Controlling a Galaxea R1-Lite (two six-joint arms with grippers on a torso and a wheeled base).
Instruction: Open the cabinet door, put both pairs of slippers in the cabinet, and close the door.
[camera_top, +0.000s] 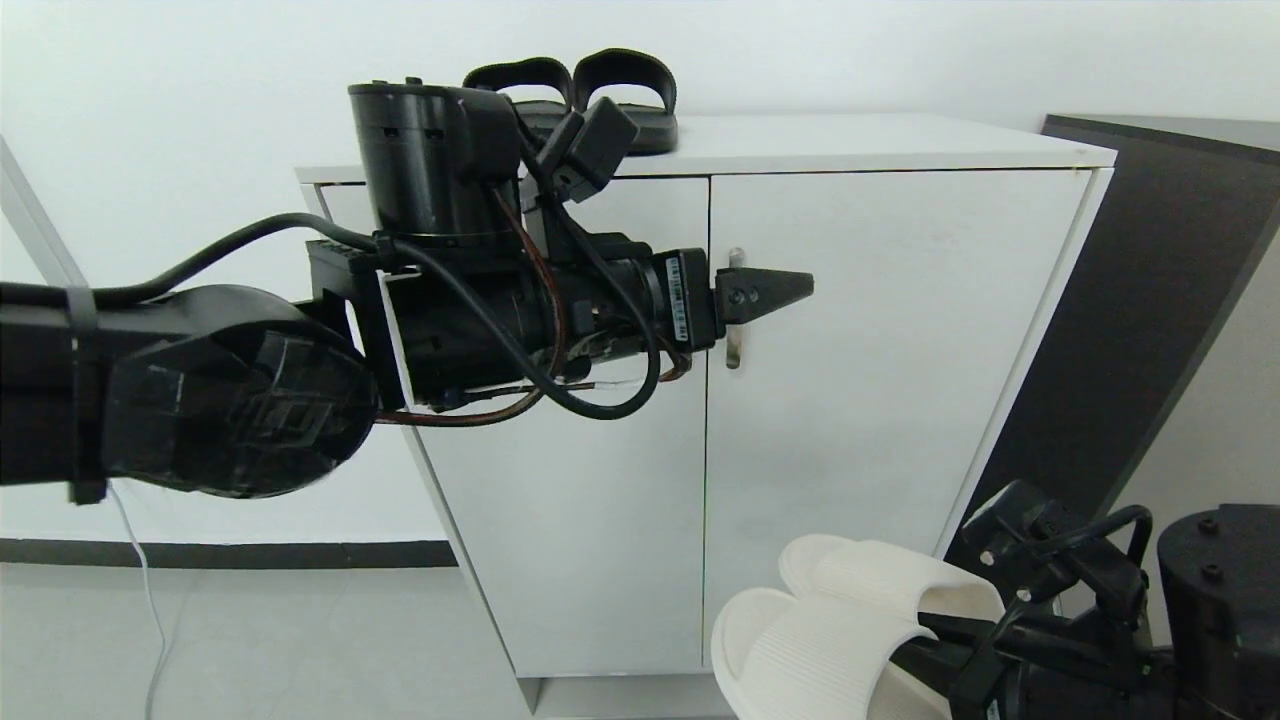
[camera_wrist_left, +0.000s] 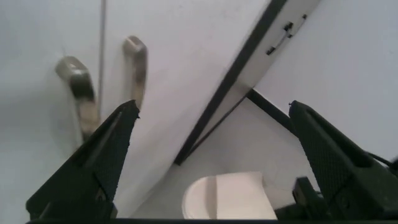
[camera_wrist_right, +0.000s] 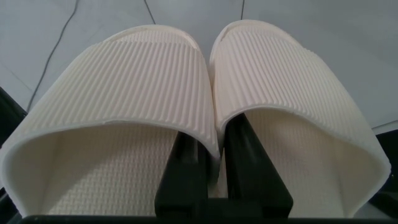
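Cabinet (camera_top: 900, 380) doors are shut, and we see the left gripper (camera_top: 772, 288), fingers spread wide, right at the metal handles (camera_top: 734, 352) by the centre seam. Black slippers (camera_top: 590, 90) sit on the cabinet top at eleven o'clock; at five o'clock the right gripper (camera_wrist_right: 216, 186) is clamped on the white slippers (camera_top: 850, 620), pinching their inner sides.

One cabinet (camera_top: 850, 145), two doors (camera_top: 880, 380), two handles (camera_wrist_left: 135, 65), two black slippers (camera_top: 625, 75), two white slippers (camera_top: 850, 620)

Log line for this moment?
left gripper open at metal handles | right gripper holding white ribbed slippers | white cabinet closed | black slippers atop
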